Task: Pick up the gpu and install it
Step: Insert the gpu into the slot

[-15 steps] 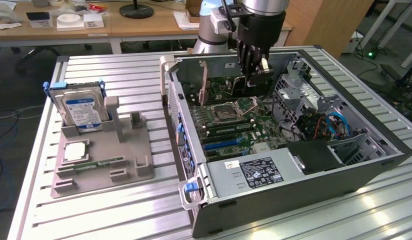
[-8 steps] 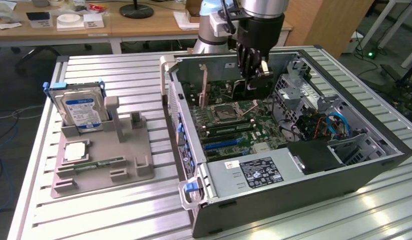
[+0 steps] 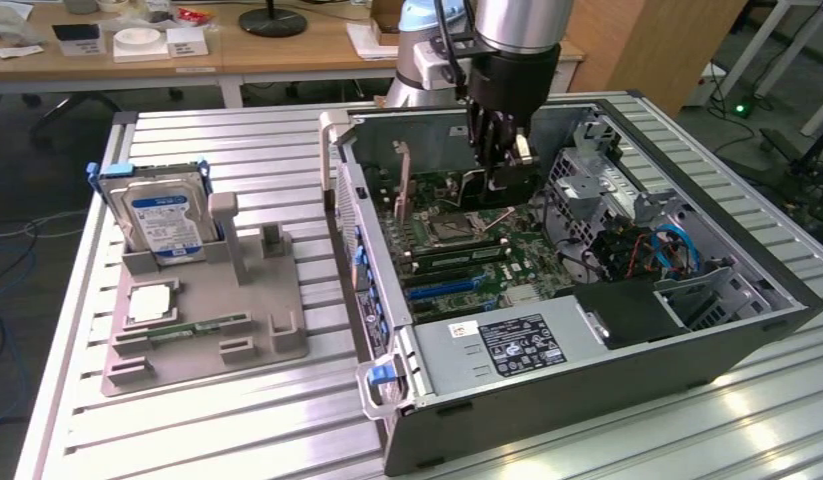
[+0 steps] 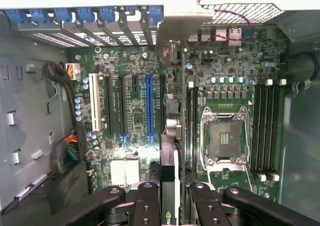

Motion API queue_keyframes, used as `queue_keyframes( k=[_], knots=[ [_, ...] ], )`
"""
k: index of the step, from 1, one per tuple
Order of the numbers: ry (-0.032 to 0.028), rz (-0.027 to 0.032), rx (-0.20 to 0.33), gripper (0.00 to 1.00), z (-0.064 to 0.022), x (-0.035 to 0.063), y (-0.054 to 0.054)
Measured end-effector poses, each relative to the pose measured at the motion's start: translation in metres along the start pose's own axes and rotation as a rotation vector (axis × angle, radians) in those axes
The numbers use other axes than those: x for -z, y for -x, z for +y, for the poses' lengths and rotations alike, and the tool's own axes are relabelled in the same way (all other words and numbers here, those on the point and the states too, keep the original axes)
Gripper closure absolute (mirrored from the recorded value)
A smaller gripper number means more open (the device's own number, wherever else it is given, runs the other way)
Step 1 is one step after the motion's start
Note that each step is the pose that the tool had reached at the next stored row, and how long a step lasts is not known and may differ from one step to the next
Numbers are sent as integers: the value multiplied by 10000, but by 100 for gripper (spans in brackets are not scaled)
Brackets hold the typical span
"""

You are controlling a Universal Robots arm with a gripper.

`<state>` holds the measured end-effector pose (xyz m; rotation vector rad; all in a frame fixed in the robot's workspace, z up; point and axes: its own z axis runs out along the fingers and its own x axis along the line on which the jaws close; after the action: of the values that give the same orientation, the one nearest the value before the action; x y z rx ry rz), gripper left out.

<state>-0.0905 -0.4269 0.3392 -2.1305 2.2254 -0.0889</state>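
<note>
My gripper reaches down into the open computer case and is shut on the gpu, a dark card held on edge just above the motherboard. In the wrist view the gpu shows edge-on between my two black fingers, and the gripper is closed on its sides. Its metal bracket points toward the row of rear slot covers. The card runs beside the blue expansion slot; I cannot tell whether it touches a slot.
A grey fixture on the slatted table at the exterior view's left holds a hard drive, a processor chip and a RAM strip. Inside the case are the power supply, the empty CPU socket, cables and a drive cage.
</note>
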Motion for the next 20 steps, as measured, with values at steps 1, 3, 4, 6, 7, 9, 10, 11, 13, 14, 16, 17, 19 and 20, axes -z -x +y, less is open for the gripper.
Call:
queue_keyframes(
  k=[1,3,4,6,7,9,10,11,13,14,16,17,19,20],
  knots=[
    [2,-63,-4,73,1,-10,0],
    [2,-91,-14,73,3,-32,-1],
    [2,-103,-24,73,4,-43,-2],
    [3,-109,-43,73,5,-62,-10],
    [4,-105,-72,73,5,-68,-19],
    [1,-96,-199,73,6,-83,-33],
    [2,-91,-259,73,6,-89,-43],
    [1,-88,-307,73,7,-96,-54],
    [0,-86,-331,73,12,-107,-72],
    [-1,-87,-333,73,17,-115,-76],
    [1,-85,-332,73,26,-137,-81],
    [2,-85,-332,73,32,-153,-81],
    [5,-86,-332,73,45,-187,-82],
    [7,-86,-331,73,50,-199,-82]
  ],
)
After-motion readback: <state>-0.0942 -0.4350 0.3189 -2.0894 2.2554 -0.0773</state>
